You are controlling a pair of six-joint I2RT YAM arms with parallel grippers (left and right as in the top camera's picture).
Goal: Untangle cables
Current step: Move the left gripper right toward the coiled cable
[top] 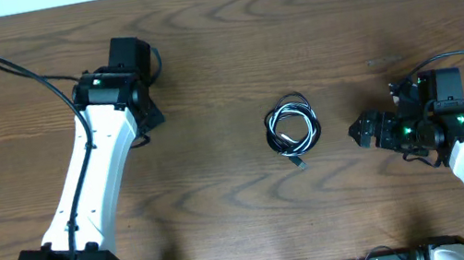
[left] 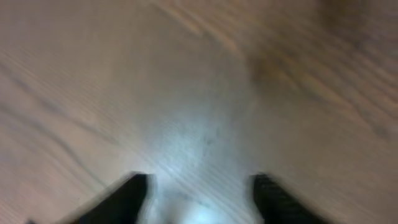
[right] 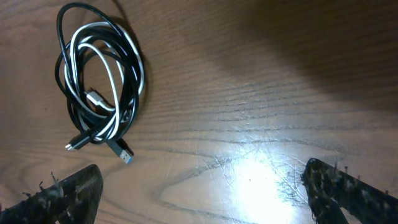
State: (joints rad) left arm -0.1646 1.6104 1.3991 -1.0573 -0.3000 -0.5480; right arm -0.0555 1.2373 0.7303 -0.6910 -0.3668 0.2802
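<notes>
The cables lie in one loose, roughly oval coil on the tabletop, a little right of centre, and neither hand touches them. From the right wrist view the coil shows as thin, smooth, slightly glossy cords wound over one another. Black loops run round the outside and a white cord threads through and across them, so the strands overlap in several places. Two ends poke out at the near side of the coil: a flat plug, rectangular with a bluish tip, and just beside it a smaller plug with a pale tip.

The tabletop is brown wood with long wavy grain. Fine scratches show where light glares off it under the right hand.

That hand has its jaws spread wide with only wood between them, and its dark fingers look rough along their edges. Seen from overhead it sits near the coil, pointing toward it.

The left hand is well apart from the cables, left of centre over the tabletop. Its view is blurred, but two dark, blunt fingertips stand partly apart with pale, glare-lit wood in the gap, and they hold nothing
</notes>
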